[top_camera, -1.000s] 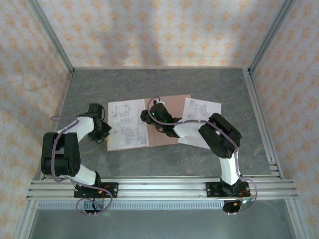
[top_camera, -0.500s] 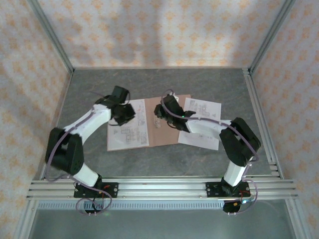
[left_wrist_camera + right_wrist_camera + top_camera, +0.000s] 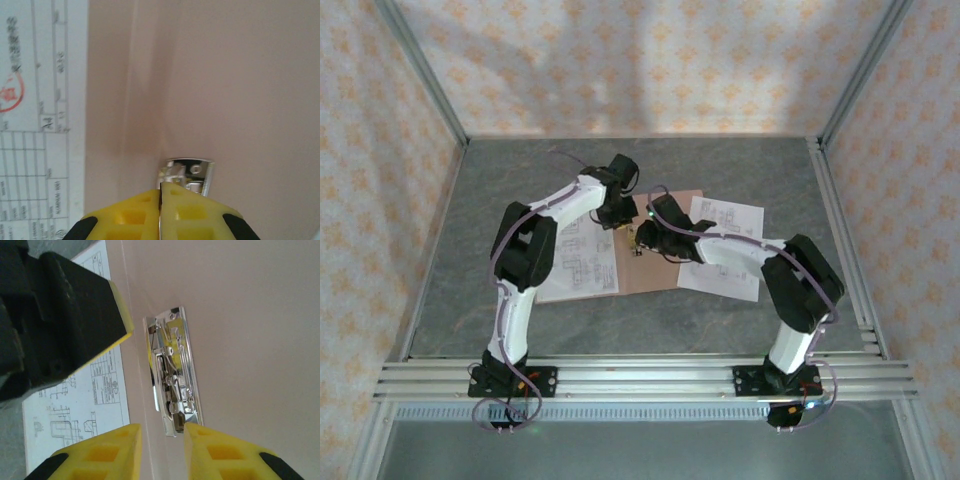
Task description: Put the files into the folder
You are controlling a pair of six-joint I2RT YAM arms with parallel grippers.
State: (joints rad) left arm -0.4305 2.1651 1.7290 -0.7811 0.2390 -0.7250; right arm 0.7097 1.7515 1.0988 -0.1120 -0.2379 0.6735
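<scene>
since the left arm has swung across from the left side of the tabletop (image 3: 740, 170) in the last second, the left tool (image 3: 160, 207) now hangs over the middle, its yellow fingers pressed together on nothing, just beside the metal clip (image 3: 187, 172). the right tool (image 3: 162, 450) has drawn its fingers closer, yet a gap remains between them and they grip nothing, poised at the near end of the same clip. both tools meeting there suggests the clip is to be worked open so paper can go under it. the folder (image 3: 655, 275) lies open and flat at mid-tabletop, plain pinkish-brown card with a crease beside the clip. of the files, one printed sheet (image 3: 578, 262) lies along its left side and another (image 3: 725, 230) at its right edge; neither is clamped yet.
</scene>
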